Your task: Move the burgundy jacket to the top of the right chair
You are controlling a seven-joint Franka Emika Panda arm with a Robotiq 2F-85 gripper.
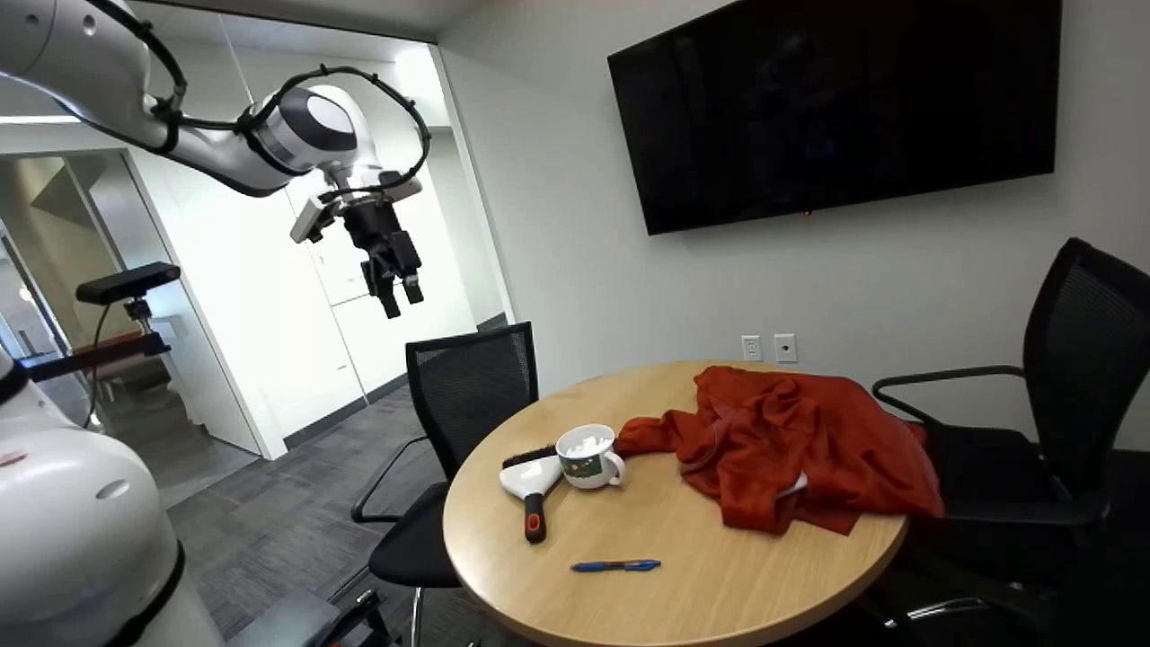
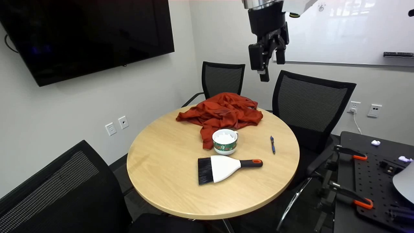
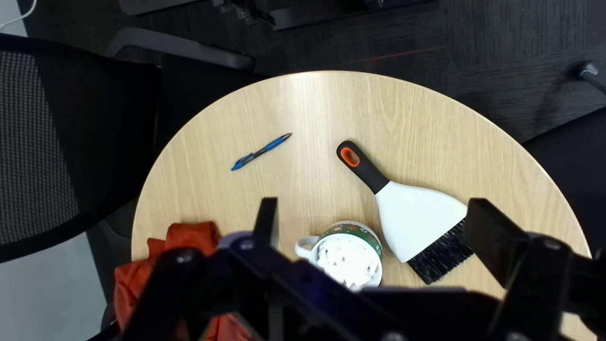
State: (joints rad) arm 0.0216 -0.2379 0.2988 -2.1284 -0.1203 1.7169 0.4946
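Observation:
The burgundy jacket, a rust-red cloth, lies crumpled on the round table, in both exterior views [image 1: 791, 440] [image 2: 226, 111]. The wrist view shows part of the jacket [image 3: 194, 237] at lower left, partly hidden behind the gripper. A black mesh chair [image 1: 1092, 359] stands at the right in an exterior view, beside the jacket's side of the table. In an exterior view, black chairs stand at the right [image 2: 313, 100] and behind the jacket [image 2: 223, 77]. My gripper [image 1: 402, 301] [image 2: 271, 66] is open and empty, high in the air, apart from the jacket. Its fingers spread wide in the wrist view [image 3: 373, 213].
On the round table [image 2: 161, 181] are a mug of white bits [image 2: 225, 142], a white brush [image 2: 224, 168] and a blue pen [image 2: 272, 144]. Another chair [image 2: 64, 194] stands at front left. A wall screen [image 1: 844, 108] hangs above. A black stand with clamps [image 2: 372, 181] is at right.

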